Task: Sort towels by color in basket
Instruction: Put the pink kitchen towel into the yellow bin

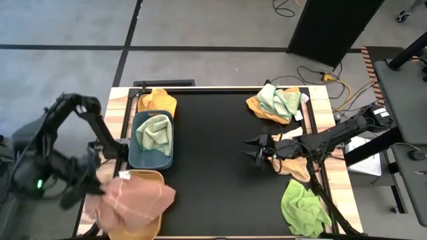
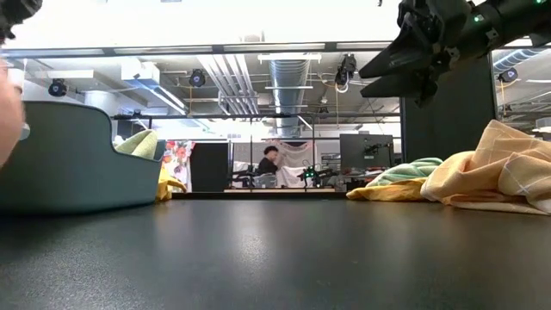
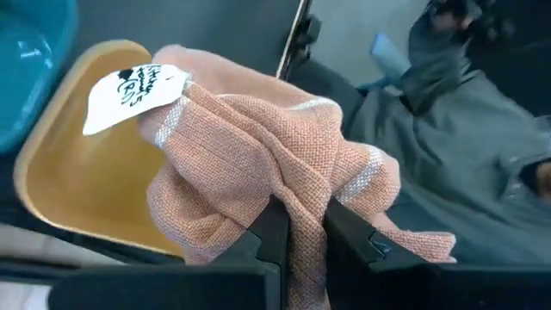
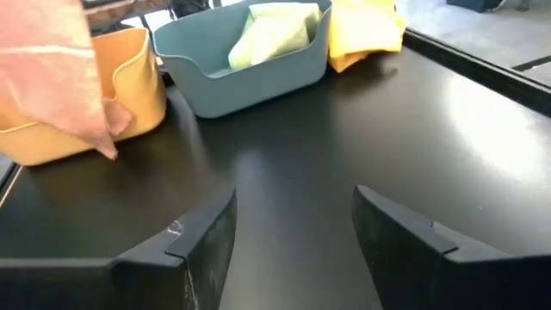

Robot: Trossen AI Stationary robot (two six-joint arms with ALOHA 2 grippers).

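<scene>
Two grippers differ: the left gripper [image 3: 297, 237] pinches a salmon-pink woven microfibre towel [image 3: 267, 146] above the mustard-yellow plastic basket [image 3: 77, 185], seemingly to drop it there, while the right gripper [image 1: 255, 149] hovers spread wide and empty mid-table.

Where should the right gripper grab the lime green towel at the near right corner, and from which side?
Pinch a raised fold near the middle of the lime green towel, coming straight down. It lies crumpled and low on the table, so no edge stands out sideways. The right gripper is open, above bare table.
</scene>
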